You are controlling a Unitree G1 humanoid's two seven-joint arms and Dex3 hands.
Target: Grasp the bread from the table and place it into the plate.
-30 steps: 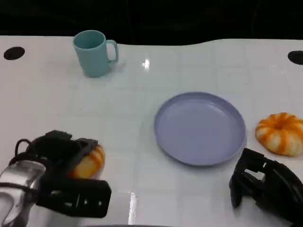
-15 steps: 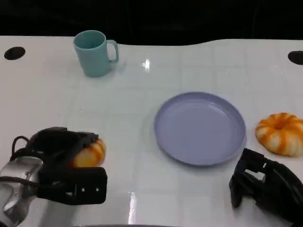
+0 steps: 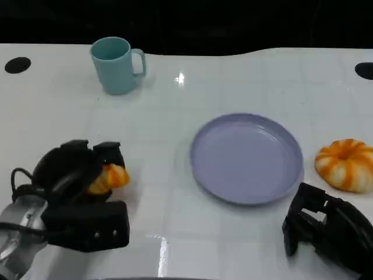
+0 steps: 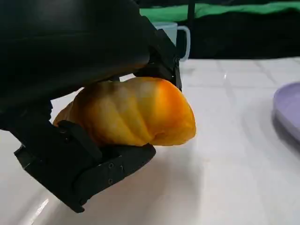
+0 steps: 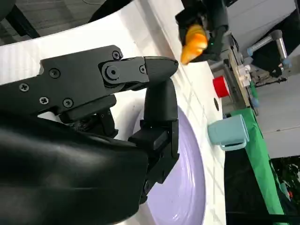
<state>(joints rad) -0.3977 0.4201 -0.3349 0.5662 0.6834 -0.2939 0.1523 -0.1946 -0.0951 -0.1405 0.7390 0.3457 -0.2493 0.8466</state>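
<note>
You are working over a glossy white tiled table (image 3: 175, 151) against a dark background. Your left hand (image 3: 78, 172) grips the orange ridged bread (image 3: 108, 178) at the near left, its long axis pointing right toward the lavender round plate (image 3: 246, 157). Your right hand (image 3: 323, 224) rests near right, fingers curled, holding nothing.

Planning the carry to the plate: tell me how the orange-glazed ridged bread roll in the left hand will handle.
The orange-glazed ridged bread roll is probably light, since the left hand holds it pinched between fingers above and below. Its glossy glaze might be slightly slippery. Its rounded shape could roll once released on the shallow purple plate.
</note>
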